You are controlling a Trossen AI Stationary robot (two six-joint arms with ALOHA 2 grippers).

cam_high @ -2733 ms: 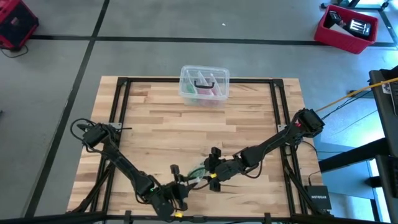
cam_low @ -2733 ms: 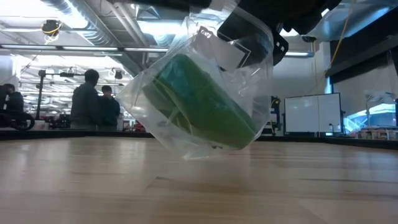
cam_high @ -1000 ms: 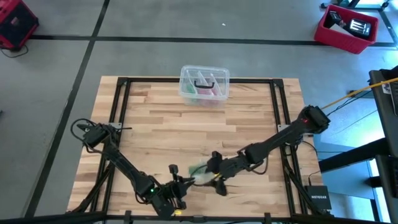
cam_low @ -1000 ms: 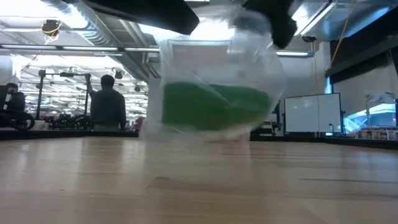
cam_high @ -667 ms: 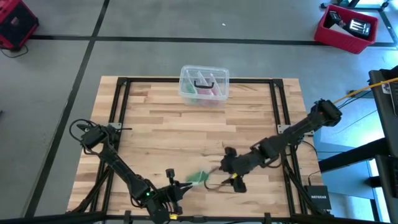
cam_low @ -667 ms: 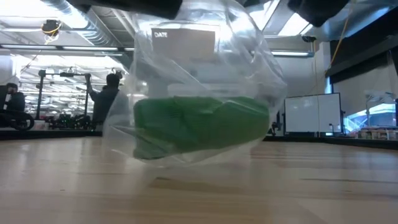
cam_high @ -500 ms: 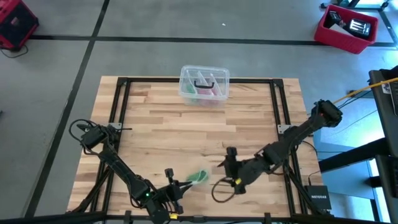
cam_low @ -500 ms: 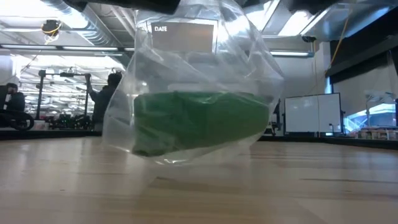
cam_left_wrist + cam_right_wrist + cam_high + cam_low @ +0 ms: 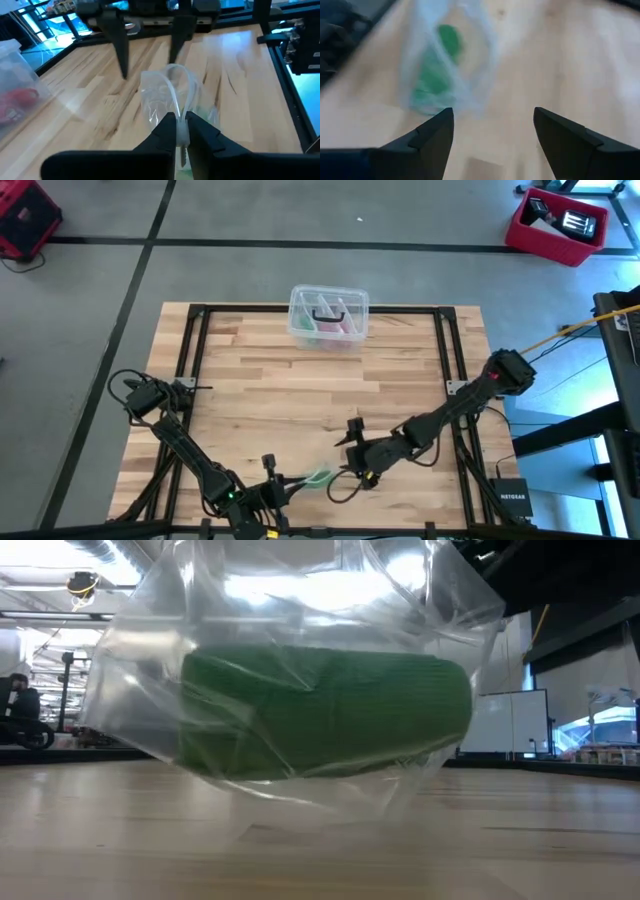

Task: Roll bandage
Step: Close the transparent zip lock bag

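Left pincer (image 9: 178,131) clamped the clear bag (image 9: 290,670) holding the bandage (image 9: 320,710); right pincer (image 9: 492,131) gaped apart (thin film could slip, dropping it onto the tabletop (image 9: 260,380)).

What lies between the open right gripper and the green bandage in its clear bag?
In the right wrist view, only bare wooden table lies between the right gripper and the bagged bandage.

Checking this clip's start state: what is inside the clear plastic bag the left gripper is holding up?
Inside the clear plastic bag sits the bandage, a bright green bundle. Wrinkled plastic hides whether it is rolled or folded. The left gripper pinches the bag's top; the right gripper is open, apart.
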